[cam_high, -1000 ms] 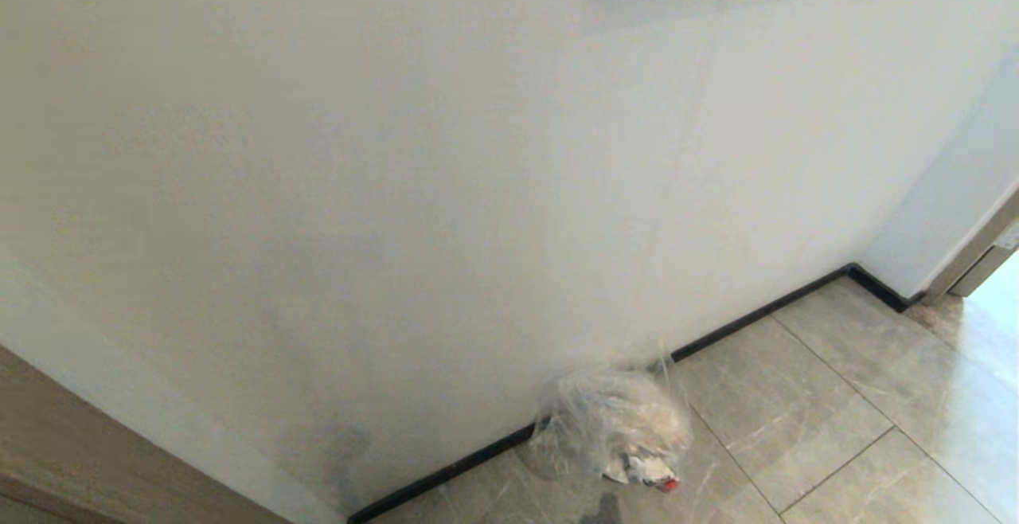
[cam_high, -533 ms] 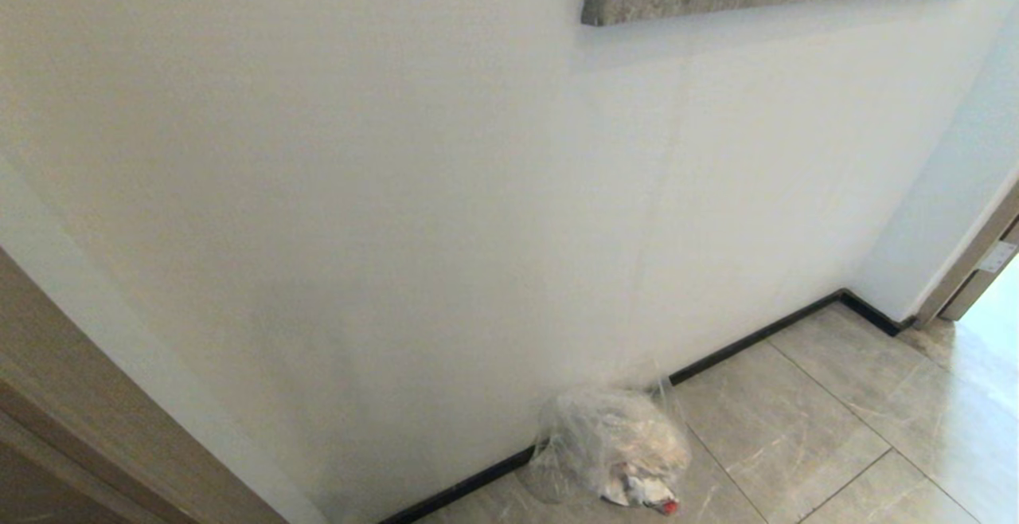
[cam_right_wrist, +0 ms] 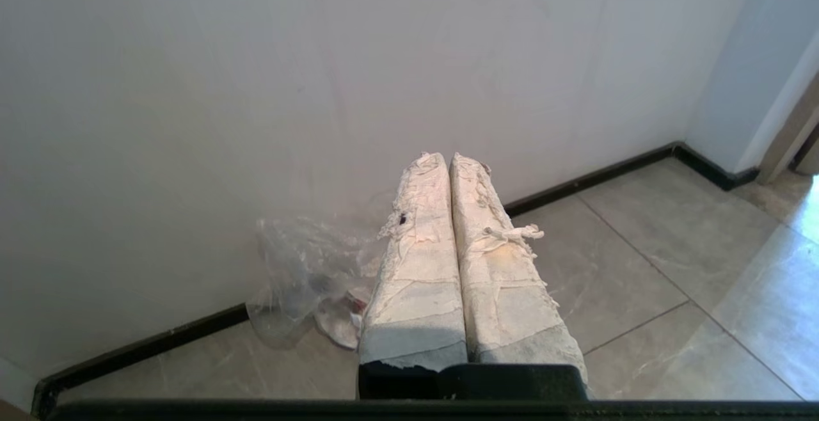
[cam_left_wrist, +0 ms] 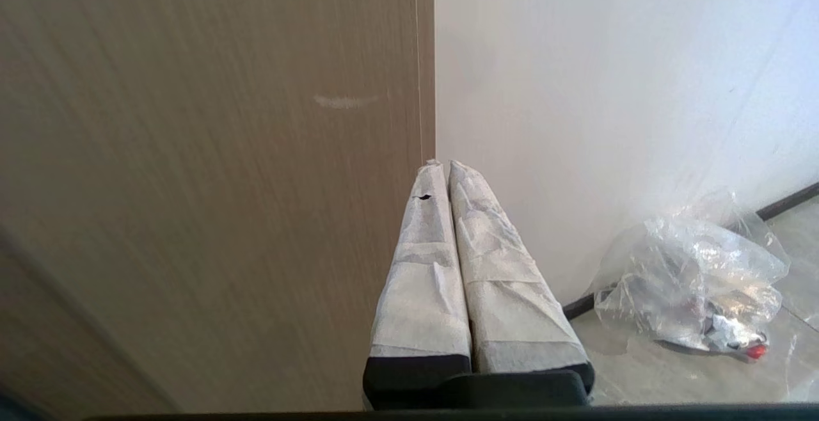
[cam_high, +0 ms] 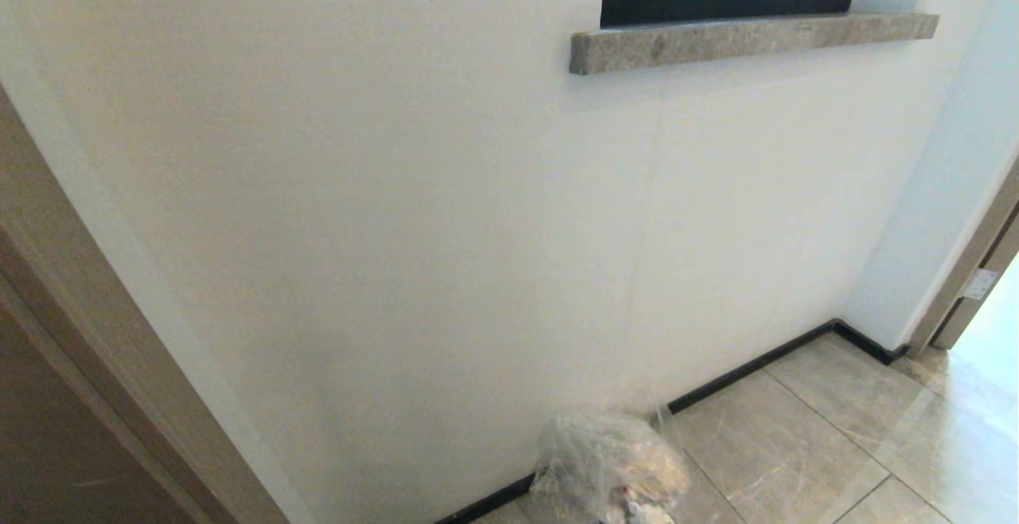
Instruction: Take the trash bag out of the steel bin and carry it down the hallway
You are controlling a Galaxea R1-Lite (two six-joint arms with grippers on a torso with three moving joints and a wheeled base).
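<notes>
Both grippers are empty with their cloth-wrapped fingers pressed together: the left gripper (cam_left_wrist: 441, 166) points at the edge where a brown wood-grain door panel (cam_left_wrist: 211, 152) meets the white wall (cam_left_wrist: 608, 88), the right gripper (cam_right_wrist: 446, 160) points at the wall just above the black baseboard (cam_right_wrist: 595, 178).

Thin, crinkly clear plastic trash bag (cam_high: 609, 468) with pale and brownish scraps inside sits on the glossy grey marble-look floor tiles (cam_high: 788, 436) of the hallway, pushed up against the baseboard at the wall's foot (nothing gripping it). Neither arm shows in the head view.

Key relation: the bag lies low and ahead of both grippers, between them. From the left wrist view it is off toward the robot's right (cam_left_wrist: 694, 280); from the right wrist view it is off toward the robot's left and partly behind the fingers (cam_right_wrist: 307, 280). Looks nearer the right gripper, but that's a judgement. Bag is a squat lump, no clear long axis; loose neck seems to stick up toward the wall.

Hidden or cut off: bag's lower part runs off the bottom edge of the head view; a small red bit (cam_left_wrist: 756, 352) at its bottom shows only from the left wrist. No steel bin visible in any view. Grey stone window sill (cam_high: 748, 40) sits high on the wall; the doorway at the far right corner is only partly in view.
</notes>
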